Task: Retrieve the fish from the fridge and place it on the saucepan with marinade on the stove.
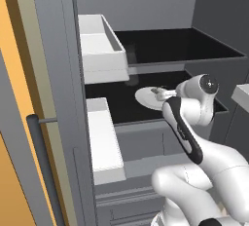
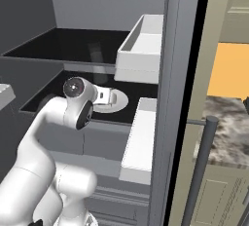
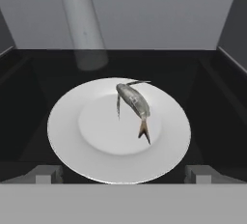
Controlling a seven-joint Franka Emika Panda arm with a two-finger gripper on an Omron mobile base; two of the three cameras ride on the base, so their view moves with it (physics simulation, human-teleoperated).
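Jaws spread wide and holding nothing, the gripper [image 3: 123, 175] hangs at the near rim of a round white plate [image 3: 67, 136] on a black shelf [image 3: 29, 97] inside the open fridge [image 1: 63, 74]. The fish [image 3: 133, 103] lies near the plate's middle, just ahead of the fingertips [image 3: 46, 175] and slightly right of their midline, tail toward the hand. Slim, light and likely slick, it looks best pinched across the thicker mid-body, not the thin tail. A pale cylinder [image 3: 82, 25] stands behind the plate.
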